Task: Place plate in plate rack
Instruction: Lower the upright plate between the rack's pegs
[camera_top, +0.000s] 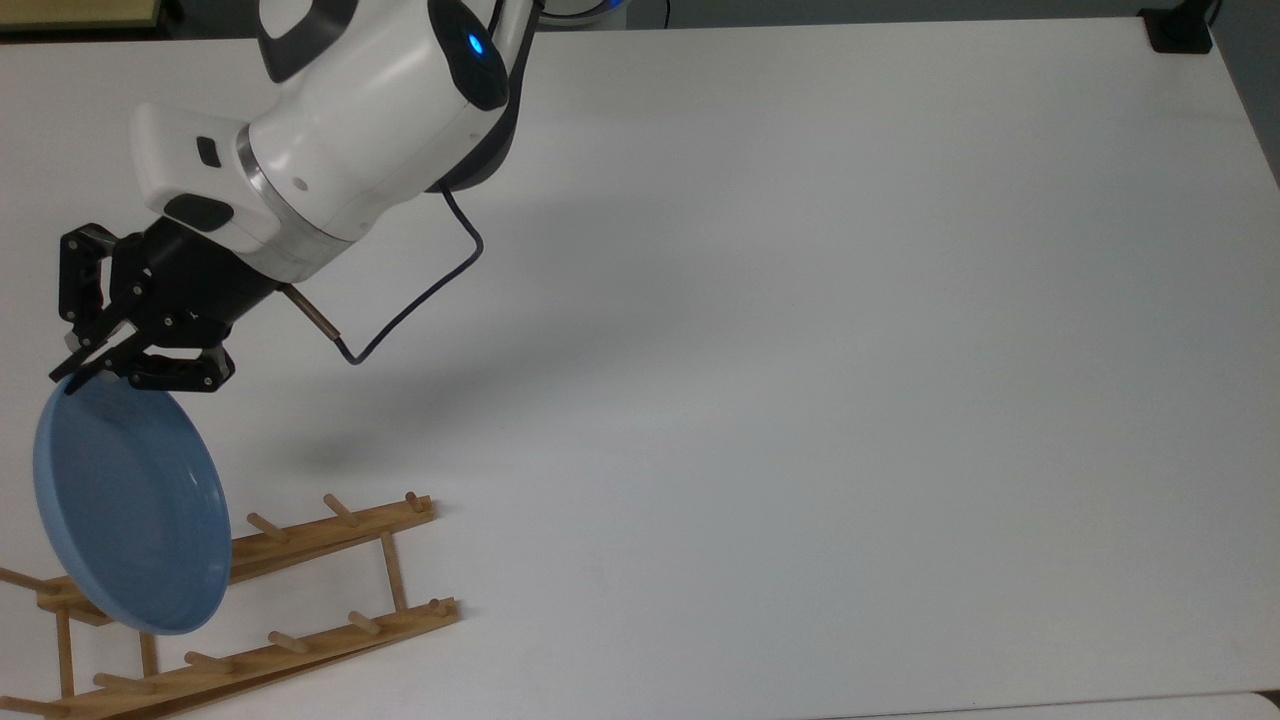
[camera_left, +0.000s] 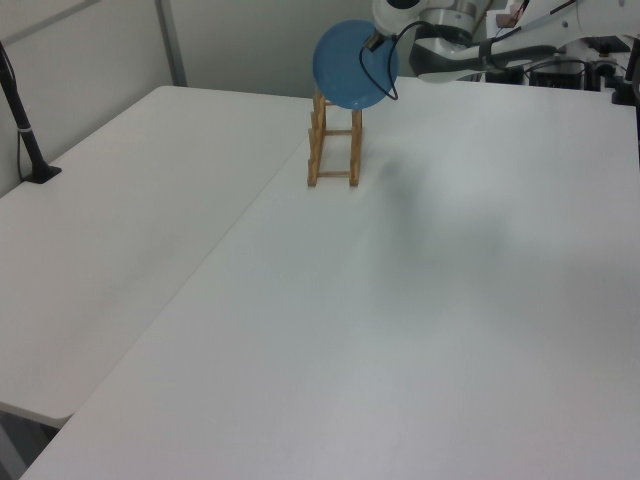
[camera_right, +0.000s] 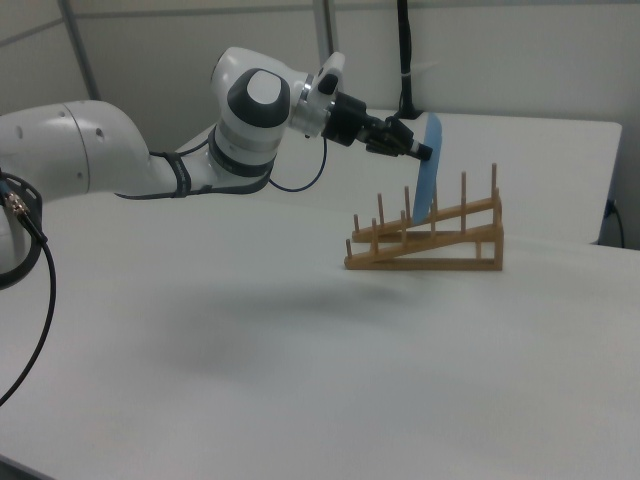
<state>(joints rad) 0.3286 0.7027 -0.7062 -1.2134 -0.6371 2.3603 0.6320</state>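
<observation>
Plate (camera_top: 125, 505) clamped at its twelve-o'clock rim by gripper (camera_top: 95, 372), held edge-on above plate rack (camera_top: 330, 530); seating between pegs, release outstanding.

The plate (camera_top: 125, 510) is smooth, glossy light blue, with a sheen like glazed ceramic or hard plastic. The rack (camera_top: 300, 585) is bare, pale wood with a matt finish, pegs included. The gripper (camera_top: 85, 368) is matt black, metal or plastic. The arm (camera_top: 340, 130) has glossy white shells. The table (camera_top: 800, 350) is smooth matt white.
</observation>
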